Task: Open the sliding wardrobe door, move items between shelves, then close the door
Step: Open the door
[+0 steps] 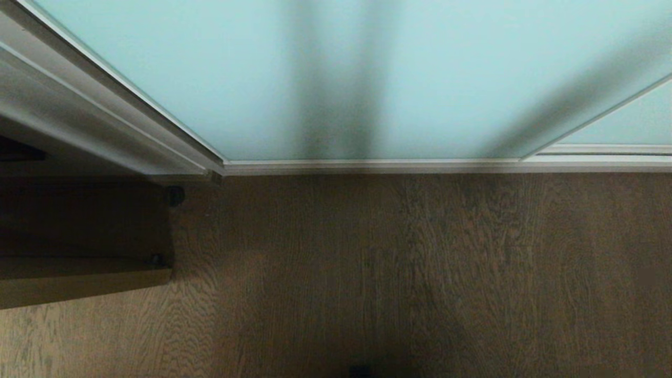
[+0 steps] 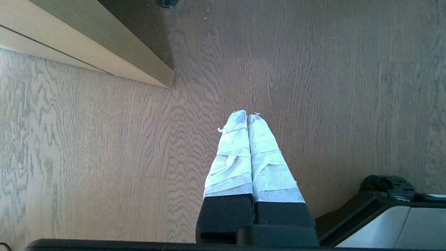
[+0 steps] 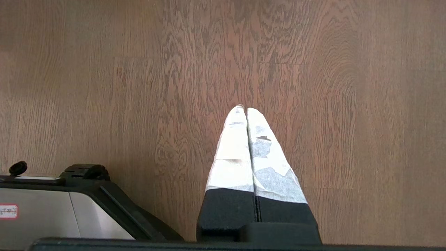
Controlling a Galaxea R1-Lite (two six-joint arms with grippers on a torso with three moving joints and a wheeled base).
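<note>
Left end effector [image 2: 247, 115], white-taped fingers pressed together, empty, hangs over the brown wood-grain floor [image 2: 331, 87]; right end effector [image 3: 243, 107] likewise, parked. Ahead, the pale aqua frosted-glass sliding wardrobe door [image 1: 210, 68] stands closed along the floor's far edge; shelves and items hidden; every step apparently remains.

Black claw [image 2: 248, 116] fingers [image 2: 230, 153] wrapped in white tape; grey-and-black base [image 3: 52, 216].
</note>
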